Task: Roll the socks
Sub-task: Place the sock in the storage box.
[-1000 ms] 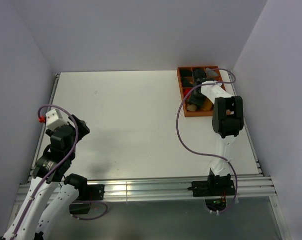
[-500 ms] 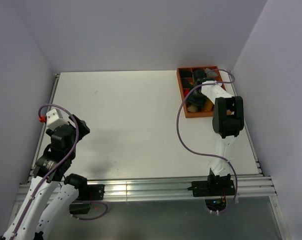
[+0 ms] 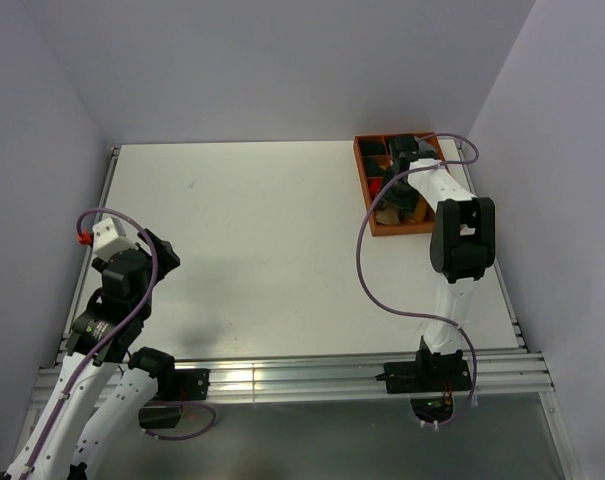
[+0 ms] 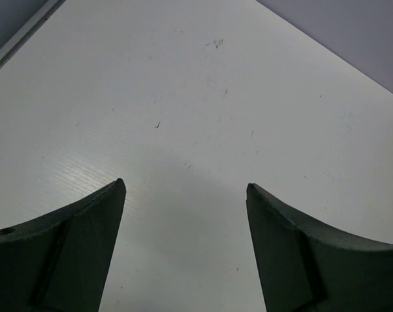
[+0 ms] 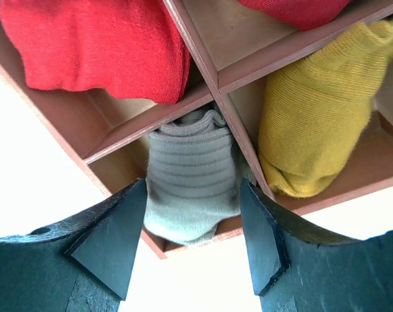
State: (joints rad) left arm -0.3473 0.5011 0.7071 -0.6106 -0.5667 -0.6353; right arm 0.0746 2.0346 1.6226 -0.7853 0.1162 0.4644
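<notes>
My right gripper (image 5: 193, 185) (image 3: 390, 200) is open over the near-left compartment of the orange-brown divided tray (image 3: 361, 165). Its jaws stand on either side of a rolled pale grey-tan ribbed sock (image 5: 191, 162) that lies in that compartment. A rolled mustard yellow sock (image 5: 313, 117) fills the compartment to its right. Both rolls also show from above, the tan one (image 3: 386, 214) and the yellow one (image 3: 413, 211). No flat sock shows on the table. My left gripper (image 4: 184, 185) (image 3: 160, 256) is open and empty over bare table at the near left.
Red rolled bundles (image 5: 99, 45) and dark bundles (image 3: 397, 148) fill the tray's other compartments. The tray dividers (image 5: 202, 62) stand close to my right fingers. The white table (image 3: 252, 220) ends at a metal rail along the near edge. Walls stand close on both sides.
My right arm's elbow has shifted right and its wrist has moved a little toward the back over the tray. The left arm has not moved.
</notes>
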